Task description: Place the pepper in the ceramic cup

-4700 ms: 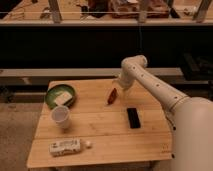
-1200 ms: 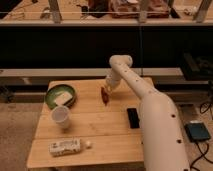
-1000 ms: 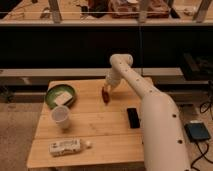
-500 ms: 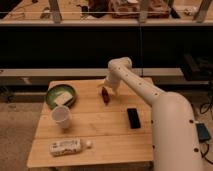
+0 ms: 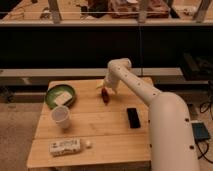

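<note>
The small dark red pepper is at the back middle of the wooden table. My gripper is right over it, touching or nearly touching its top end; I cannot tell whether the pepper rests on the table or is held. The white ceramic cup stands upright at the left of the table, well apart from the gripper and to its front left.
A green round dish with something pale in it sits behind the cup. A white labelled bottle lies at the front left. A black phone lies right of the middle. My white arm covers the table's right side.
The gripper came down over the pepper and has stayed there. The pepper sits slightly further left than 4.7 s ago. The arm's elbow has shifted; cup, dish, bottle and phone have not moved.
</note>
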You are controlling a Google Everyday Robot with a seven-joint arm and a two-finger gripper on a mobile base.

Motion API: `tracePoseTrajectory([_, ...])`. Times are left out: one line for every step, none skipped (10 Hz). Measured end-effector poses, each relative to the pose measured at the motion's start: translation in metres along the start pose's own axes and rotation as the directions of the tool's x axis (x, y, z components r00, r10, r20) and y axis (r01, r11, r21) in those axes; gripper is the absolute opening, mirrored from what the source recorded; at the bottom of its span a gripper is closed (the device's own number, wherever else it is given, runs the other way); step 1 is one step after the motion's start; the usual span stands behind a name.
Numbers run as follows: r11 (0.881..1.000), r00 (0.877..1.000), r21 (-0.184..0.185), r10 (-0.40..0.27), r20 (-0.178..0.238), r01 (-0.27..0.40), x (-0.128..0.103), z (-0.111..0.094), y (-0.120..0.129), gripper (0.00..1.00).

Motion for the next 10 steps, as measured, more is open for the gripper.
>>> tracePoseTrajectory([1.0,1.0,-0.012,-0.009,0.023,0.009,0.002,0.001,-0.003,0.8])
tracePoseTrajectory([1.0,0.997,-0.03,-0.002,0.072,0.004,0.005,0.002,-0.001,0.8])
tracePoseTrajectory([0.999,0.995,-0.038,0.004,0.102,0.0,0.007,0.003,-0.001,0.8])
tracePoseTrajectory([0.999,0.992,-0.049,-0.001,0.125,0.007,0.007,0.004,-0.005,0.8])
tracePoseTrajectory([0.997,0.991,-0.071,-0.008,0.137,0.018,0.007,0.004,-0.005,0.8])
tracePoseTrajectory([0.995,0.989,-0.099,-0.021,0.143,0.035,0.005,0.004,-0.006,0.8])
tracePoseTrajectory([0.99,0.99,-0.127,-0.04,0.137,0.057,0.001,0.003,-0.012,0.8])
tracePoseTrajectory([0.988,0.99,-0.133,-0.057,0.129,0.075,-0.003,0.003,-0.018,0.8])
tracePoseTrajectory([0.987,0.991,-0.139,-0.071,0.117,0.087,-0.005,0.002,-0.018,0.8])
tracePoseTrajectory([0.986,0.991,-0.136,-0.079,0.108,0.093,-0.008,0.001,-0.016,0.8])
